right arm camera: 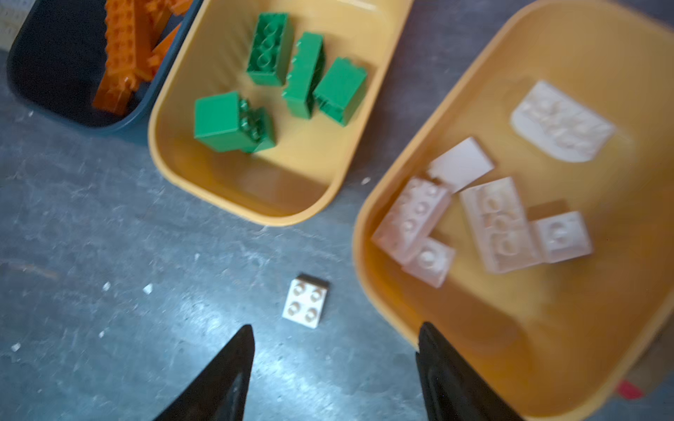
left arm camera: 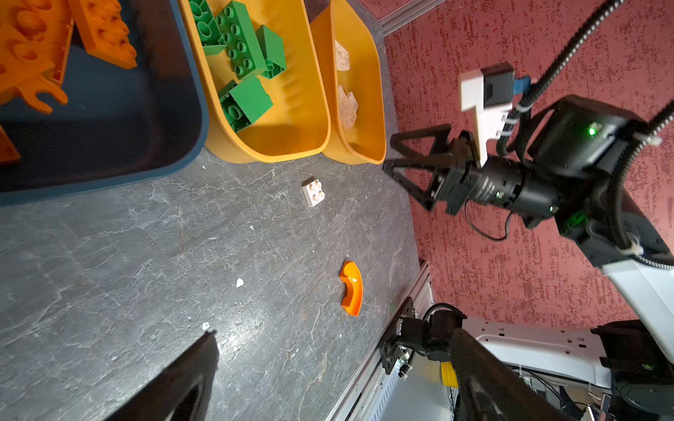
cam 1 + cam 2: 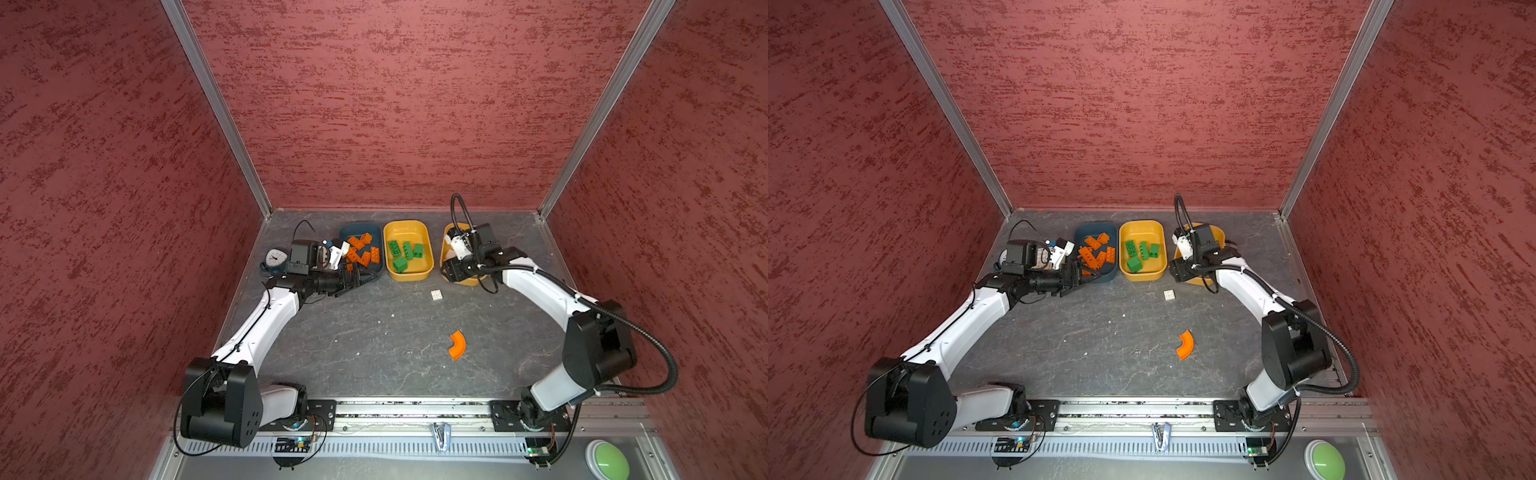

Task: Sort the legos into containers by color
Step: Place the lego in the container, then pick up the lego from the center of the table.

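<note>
Three containers stand in a row at the back. The teal tub (image 3: 376,227) holds several orange legos (image 3: 362,249). The middle yellow tub (image 3: 408,276) holds several green legos (image 1: 302,74). In the right yellow tub (image 1: 364,255), which my right arm mostly covers in both top views, lie several white legos (image 1: 490,218). A white square brick (image 3: 436,294) and an orange arc (image 3: 457,344) lie loose on the table. My left gripper (image 2: 333,333) hangs open and empty at the teal tub's near edge. My right gripper (image 1: 337,326) is open and empty over the right tub's near corner, close to the white square brick (image 1: 306,304).
A small teal clock (image 3: 274,259) sits behind my left wrist near the left wall. Red walls close in three sides. A metal rail (image 3: 415,409) runs along the front edge, with a green button (image 3: 609,461) at the front right. Tiny white flecks dot the grey table (image 3: 353,353).
</note>
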{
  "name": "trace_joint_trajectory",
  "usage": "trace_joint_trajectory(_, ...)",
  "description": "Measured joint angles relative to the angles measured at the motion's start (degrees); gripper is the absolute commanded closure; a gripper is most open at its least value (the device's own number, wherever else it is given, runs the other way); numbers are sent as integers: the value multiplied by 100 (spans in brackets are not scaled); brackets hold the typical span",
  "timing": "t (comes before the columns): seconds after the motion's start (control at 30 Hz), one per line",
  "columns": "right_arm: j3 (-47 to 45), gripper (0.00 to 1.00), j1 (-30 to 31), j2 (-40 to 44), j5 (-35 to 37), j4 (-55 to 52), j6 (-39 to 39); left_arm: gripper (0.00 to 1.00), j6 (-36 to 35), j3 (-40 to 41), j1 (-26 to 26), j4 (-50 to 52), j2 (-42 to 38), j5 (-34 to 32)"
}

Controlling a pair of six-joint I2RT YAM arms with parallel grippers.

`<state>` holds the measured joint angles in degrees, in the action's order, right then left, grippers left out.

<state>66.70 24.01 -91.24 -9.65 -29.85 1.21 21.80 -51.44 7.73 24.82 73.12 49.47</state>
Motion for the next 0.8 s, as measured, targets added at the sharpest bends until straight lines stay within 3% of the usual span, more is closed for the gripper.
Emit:
trace_joint_trajectory(0.2,-350,35,748,-385,529,157,-820,1,-9,-2,-2,-17,68,0)
trace_joint_trajectory(0.5,-299,43,964,-1325,1375,310,-1237,1,-94,-2,-94,63,-26,0)
trace_joint_trajectory(0.8,-26,76,966,-1598,1644,387,-1257,1,-120,0,-111,79,-63,0)
